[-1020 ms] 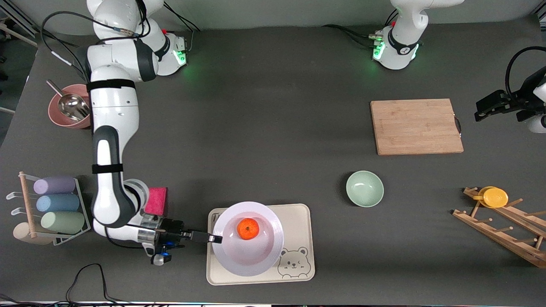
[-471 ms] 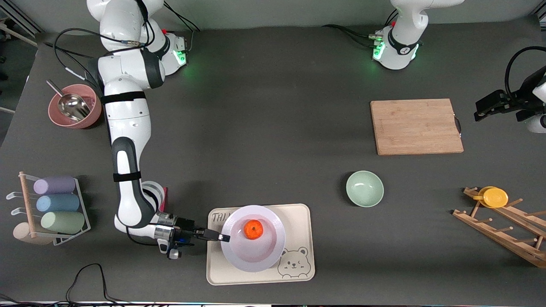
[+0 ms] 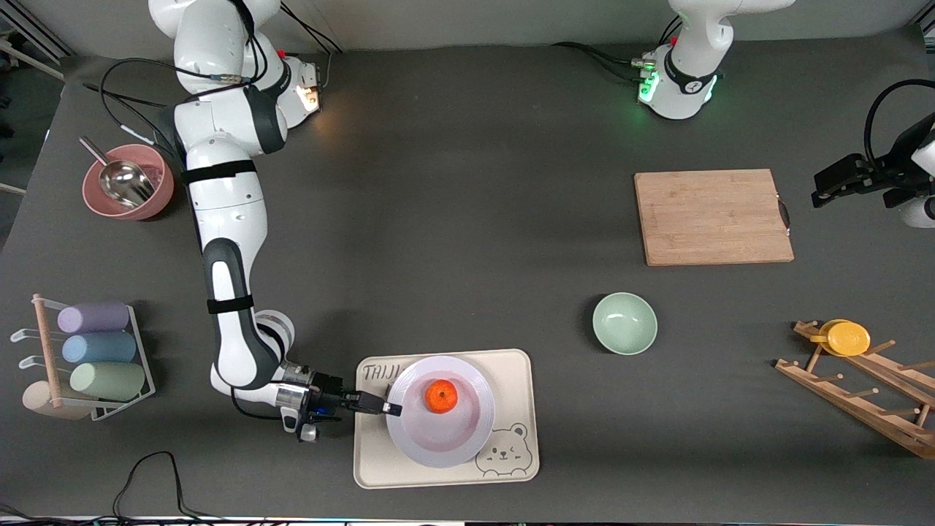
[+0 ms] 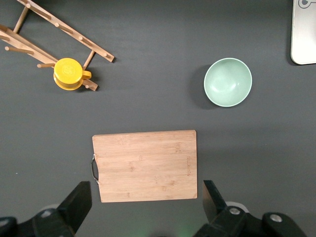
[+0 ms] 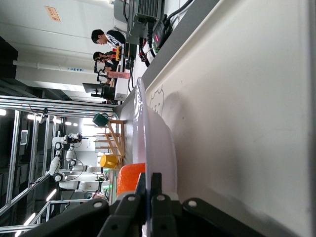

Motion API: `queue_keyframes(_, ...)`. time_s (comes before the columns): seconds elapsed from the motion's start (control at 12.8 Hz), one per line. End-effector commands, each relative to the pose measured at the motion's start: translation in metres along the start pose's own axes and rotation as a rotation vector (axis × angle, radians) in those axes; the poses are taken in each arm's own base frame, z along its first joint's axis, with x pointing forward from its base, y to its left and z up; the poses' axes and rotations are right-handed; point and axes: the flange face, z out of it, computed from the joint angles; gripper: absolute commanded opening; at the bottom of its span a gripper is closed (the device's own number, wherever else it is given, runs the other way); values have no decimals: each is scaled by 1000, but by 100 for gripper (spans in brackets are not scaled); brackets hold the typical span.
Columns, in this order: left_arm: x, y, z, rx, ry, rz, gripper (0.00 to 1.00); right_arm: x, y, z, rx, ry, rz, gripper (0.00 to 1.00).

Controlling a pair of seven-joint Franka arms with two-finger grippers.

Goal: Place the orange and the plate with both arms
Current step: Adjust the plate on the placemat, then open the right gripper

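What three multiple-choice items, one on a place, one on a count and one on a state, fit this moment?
1. Where does the orange lie?
A. in the green bowl
B. on the cutting board
C. on the plate

2. How many rolls lie in the wire rack?
A. four
B. one
C. five

3. What is the right gripper doing?
A. hanging open over the cutting board
B. shut on the plate's rim
C. holding the orange

Answers: 1 C, the fruit sits in the plate's well, over the bear tray. 2 A, a purple, a blue, a green and a beige roll. 3 B, the right wrist view shows its fingers closed on the rim; the left gripper waits open above the cutting board.
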Motion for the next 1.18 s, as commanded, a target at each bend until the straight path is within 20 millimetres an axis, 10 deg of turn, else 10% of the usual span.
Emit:
queue_keyframes(0.0, -4, 2, -4, -6, -5, 14, 100, 6, -2, 0, 33, 21, -22, 0)
queue_keyframes(0.16, -4, 2, -3, -6, -8, 14, 100, 6, -2, 0, 32, 21, -28, 8)
queue_keyframes(0.31, -5, 2, -2, -6, -14, 14, 100, 6, -6, 3, 31, 21, -34, 36)
queue_keyframes(0.47, -5, 2, -2, -6, -14, 14, 100, 9, -12, 2, 20, 36, -40, 97)
queue_keyframes(1.1, -4, 2, -1, -8, -14, 13, 100, 27, -78, -18, -119, -54, -172, 100)
